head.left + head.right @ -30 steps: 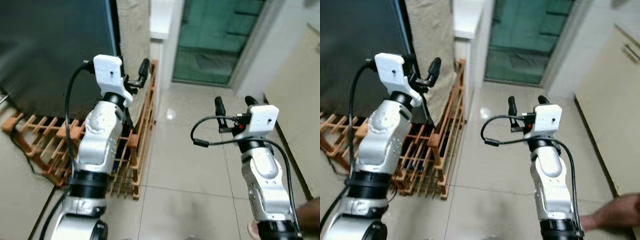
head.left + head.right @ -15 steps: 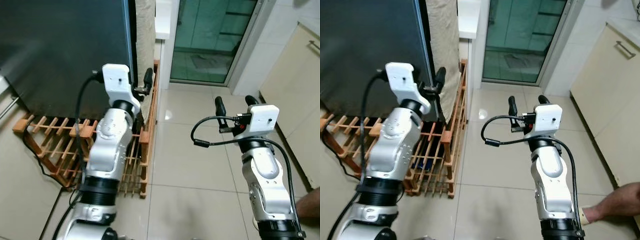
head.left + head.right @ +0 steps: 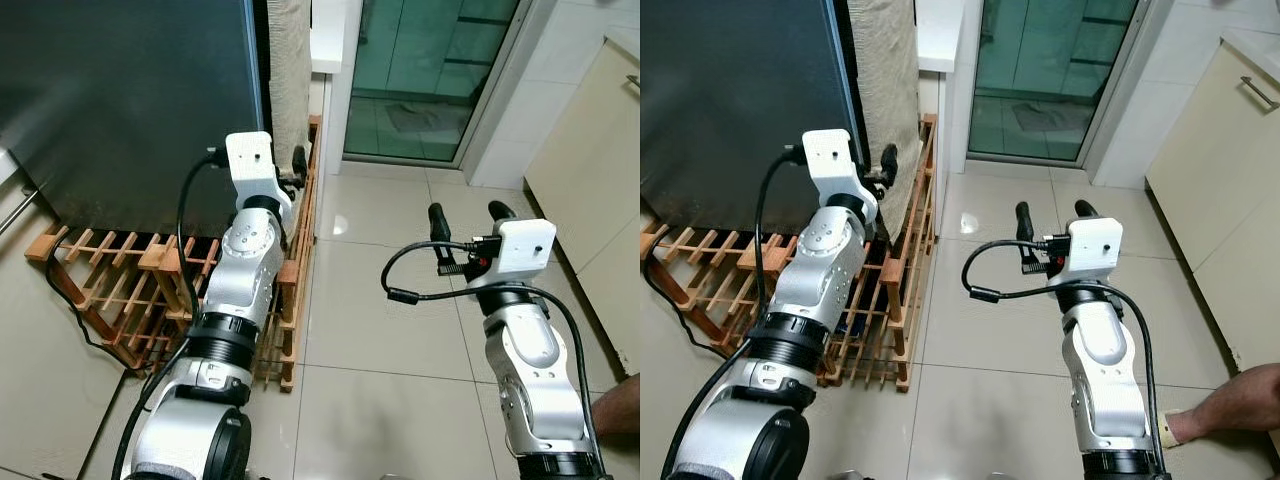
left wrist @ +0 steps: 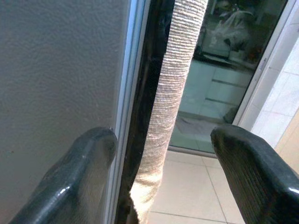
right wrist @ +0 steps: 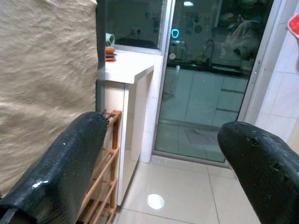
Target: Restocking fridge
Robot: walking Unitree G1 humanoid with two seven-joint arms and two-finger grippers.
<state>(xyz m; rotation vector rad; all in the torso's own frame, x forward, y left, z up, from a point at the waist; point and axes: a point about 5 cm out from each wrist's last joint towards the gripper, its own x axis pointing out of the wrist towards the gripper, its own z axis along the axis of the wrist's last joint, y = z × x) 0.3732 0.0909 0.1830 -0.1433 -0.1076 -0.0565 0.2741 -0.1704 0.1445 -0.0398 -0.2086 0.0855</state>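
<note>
The dark fridge door (image 3: 120, 100) fills the upper left, shut, with a beige towel (image 3: 288, 70) hanging along its right edge. My left gripper (image 3: 288, 172) is stretched out to that edge, open. In the left wrist view its fingers (image 4: 88, 163) stand either side of the door's edge and the towel (image 4: 177, 70), with nothing held. My right gripper (image 3: 466, 212) hangs open over the tiled floor, right of the fridge, empty; its fingers (image 5: 70, 158) are wide apart.
A low wooden rack (image 3: 120, 280) stands on the floor under and beside the fridge. A white counter (image 3: 330, 40) and a glass sliding door (image 3: 430, 70) lie beyond. A cream cabinet (image 3: 590, 170) is on the right. A person's foot (image 3: 1230, 405) is at the lower right.
The camera has shifted only slightly. My left arm has lowered its gripper a little beside the fridge door's right edge. The right gripper has barely moved.
</note>
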